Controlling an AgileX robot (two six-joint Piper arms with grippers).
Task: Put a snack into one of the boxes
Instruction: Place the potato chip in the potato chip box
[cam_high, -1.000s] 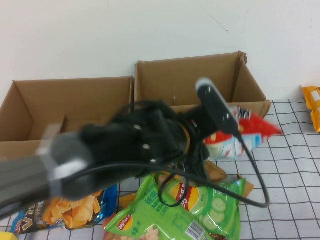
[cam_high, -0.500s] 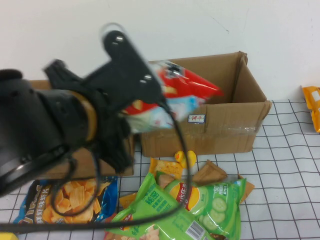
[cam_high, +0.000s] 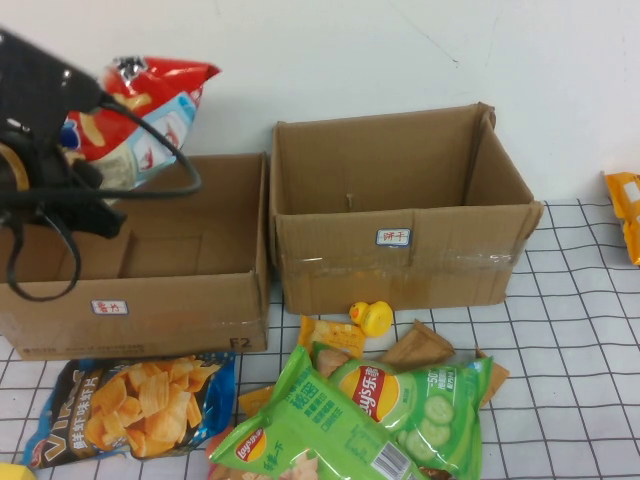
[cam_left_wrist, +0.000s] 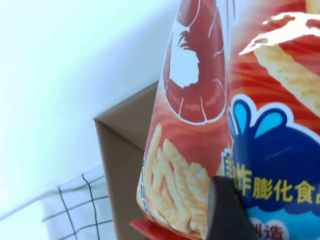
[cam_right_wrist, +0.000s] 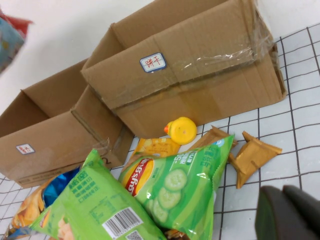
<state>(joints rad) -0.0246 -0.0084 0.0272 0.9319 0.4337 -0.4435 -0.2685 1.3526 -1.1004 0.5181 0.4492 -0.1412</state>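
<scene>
My left gripper is raised at the far left, above the back of the left cardboard box, and is shut on a red and blue shrimp-chip snack bag. In the left wrist view the bag fills most of the picture, with one dark finger pressed against it. The right cardboard box stands open beside the left one. My right gripper is shut and empty, well above the checked cloth near the front; it is out of the high view.
In front of the boxes lie two green chip bags, a yellow rubber duck, small orange-brown packets and a blue bag of orange chips. Another orange packet lies at the right edge.
My left arm has swung up and to the left with the snack bag, from in front of the right box to above the left box.
</scene>
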